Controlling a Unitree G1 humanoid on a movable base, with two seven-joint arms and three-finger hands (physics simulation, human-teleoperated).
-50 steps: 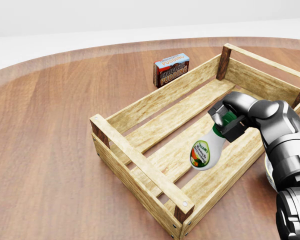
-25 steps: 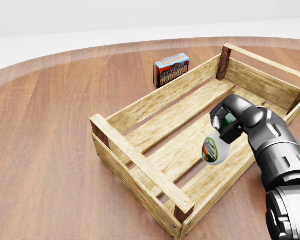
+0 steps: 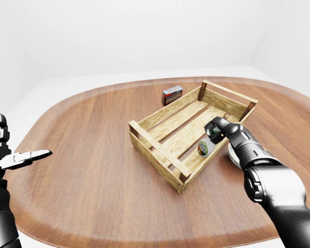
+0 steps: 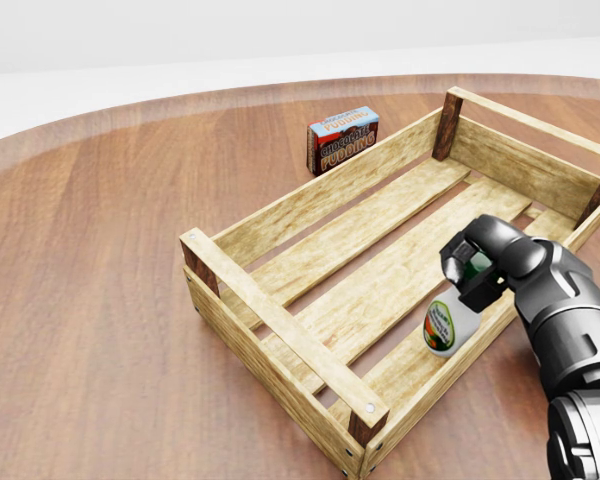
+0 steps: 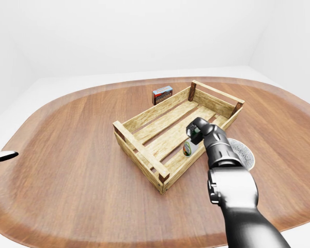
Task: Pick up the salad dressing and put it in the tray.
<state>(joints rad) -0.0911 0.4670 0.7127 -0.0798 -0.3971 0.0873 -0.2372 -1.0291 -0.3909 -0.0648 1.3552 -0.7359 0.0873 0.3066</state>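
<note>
The salad dressing [image 4: 445,328] is a white bottle with a green cap and an orange-green label. It hangs tilted inside the wooden slatted tray [image 4: 280,328], low over the slats by the long wall nearest the view's bottom right. My right hand [image 4: 470,268] is shut on its cap from above, arm entering from the lower right. Whether the bottle's base touches the slats I cannot tell. My left hand [image 3: 33,154] shows at the left edge of the left-eye view, fingers stretched open, far from the tray.
A chocolate pudding box [image 4: 343,138] stands on the wooden table [image 4: 100,300] just beyond the tray's far long wall. A grey round disc [image 5: 244,151] lies on the table to the right of the tray, partly behind my right arm.
My right hand has carried the bottle lower and toward the view's right, down between the tray walls close to the near long wall. The left arm and the camera stayed put.
</note>
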